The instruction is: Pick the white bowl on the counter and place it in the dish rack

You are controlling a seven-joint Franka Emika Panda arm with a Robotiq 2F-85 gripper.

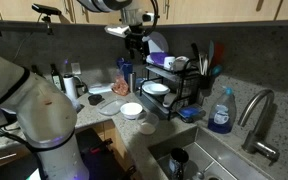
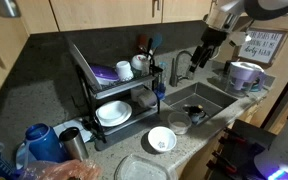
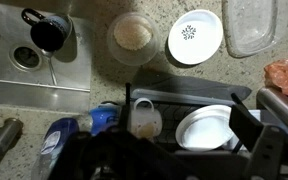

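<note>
Reach step, bowl not yet grasped

Wrist view, left to right: sink [image 3: 4,75], duller bowl [image 3: 134,35], then white bowl [image 3: 195,36] upper right on the tabletop [image 3: 159,72]; dish rack [image 3: 172,100] lower centre. Jaws high above, not on the bowl; wide apart. Next move, judged: descend, straddle the rim, close

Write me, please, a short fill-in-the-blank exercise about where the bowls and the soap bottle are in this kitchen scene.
1. The white bowl rests on the ___, outside the dish rack.
2. In the wrist view, the duller greyish bowl stands between the white bowl and the ___.
3. The soap bottle near the faucet is ___ in colour.
Missing words: counter; sink; blue.
</note>
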